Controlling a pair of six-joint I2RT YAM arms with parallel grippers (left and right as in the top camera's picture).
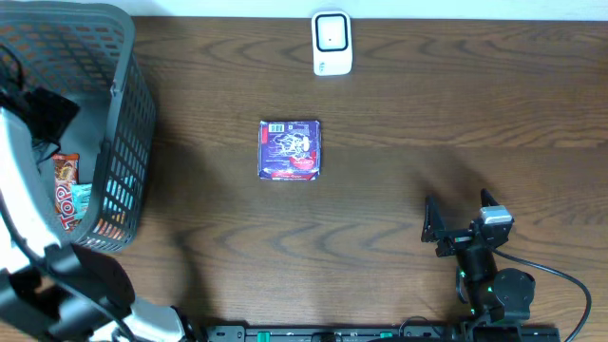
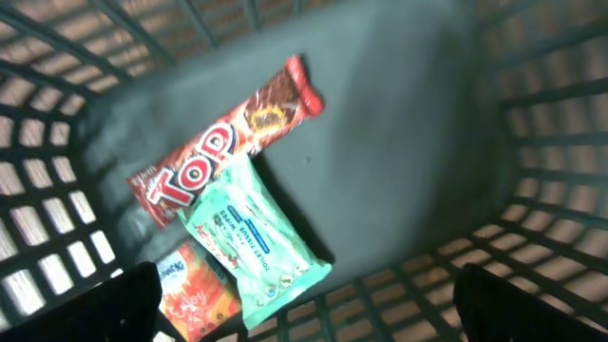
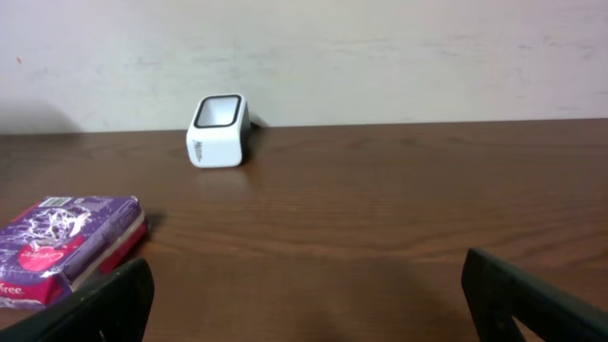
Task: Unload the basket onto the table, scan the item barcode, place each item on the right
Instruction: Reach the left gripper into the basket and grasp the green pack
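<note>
1. Looking down from overhead: finds the purple packet (image 1: 291, 149) flat on the table (image 1: 456, 114), about mid-table, well apart from the white scanner (image 1: 332, 43) at the far edge and from the grey basket (image 1: 133, 114) on the left. Carries a small barcode label (image 1: 277, 126) on its upper face, at the far left corner. Places the left arm (image 1: 14, 180) over the basket and the right gripper (image 1: 459, 217) near the front edge, fingers spread, gripping nothing.
2. Switching to the left wrist: peers straight into the basket at a red Top bar (image 2: 223, 142), a green wipes pack (image 2: 252, 237) against its lower edge, and an orange pouch (image 2: 195, 294) partly under that (print too blurred to read). Shows the left gripper (image 2: 309, 299) released, fingers wide apart at the lower corners, hovering above the goods and touching none.
3. Turning to the right wrist: catches the scanner upright by the wall, window tilted upward, and the packet low at the left, off the line between the spread fingers.
4. Weighing what could go wrong:
   - Could nudge the packet instead of grasping it, given that offset.
   - Could pinch only an edge of so flat and soft-looking a thing, then let it tilt or slip.
   - Could cover the label with a finger, or turn the wrong face to the window, and get no read.
   - Could snag the left fingers on the basket mesh when lifting out.
</note>
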